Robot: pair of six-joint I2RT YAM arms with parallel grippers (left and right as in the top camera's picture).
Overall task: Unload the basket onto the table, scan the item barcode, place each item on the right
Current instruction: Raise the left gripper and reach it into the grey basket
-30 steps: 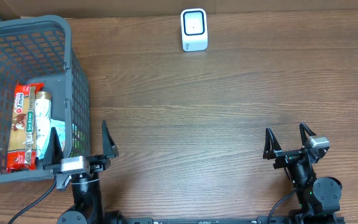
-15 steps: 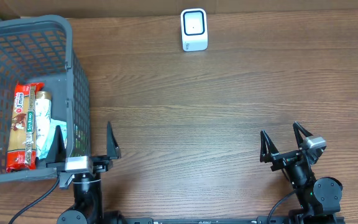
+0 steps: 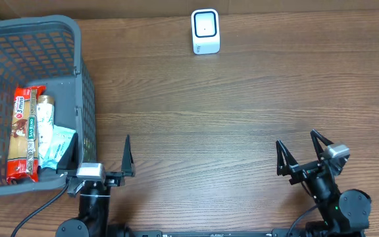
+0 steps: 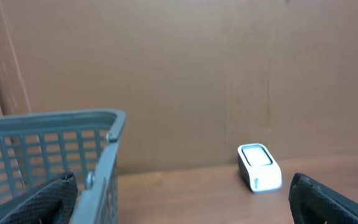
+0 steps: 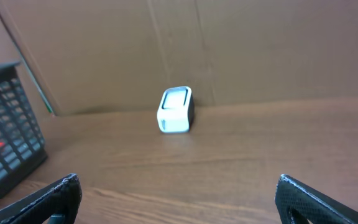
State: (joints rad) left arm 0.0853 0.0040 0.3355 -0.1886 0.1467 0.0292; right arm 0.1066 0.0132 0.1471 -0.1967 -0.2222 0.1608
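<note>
1. Overhead: since a second ago our left claw (image 3: 99, 153) has slid right beside the basket (image 3: 84, 99). It and the right claw (image 3: 299, 148) gape wide, empty. The red packet (image 3: 20, 135) lies in the basket, well apart from the white scanner (image 3: 205, 30) at the far edge of the surface (image 3: 229, 112)
2. Left wrist: we see the basket (image 4: 48, 124) on the left and the scanner (image 4: 259, 166) on the right
3. Right wrist: the scanner (image 5: 176, 109) stands upright between spread fingers (image 5: 48, 199)

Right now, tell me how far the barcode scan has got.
Done: nothing visible yet. The snack packets lie in the grey basket, and the white scanner stands alone at the far edge of the table. In hand: nothing; the left gripper and right gripper are both open and empty, near the front edge. Left: pick a packet, bring its barcode to the scanner.
</note>
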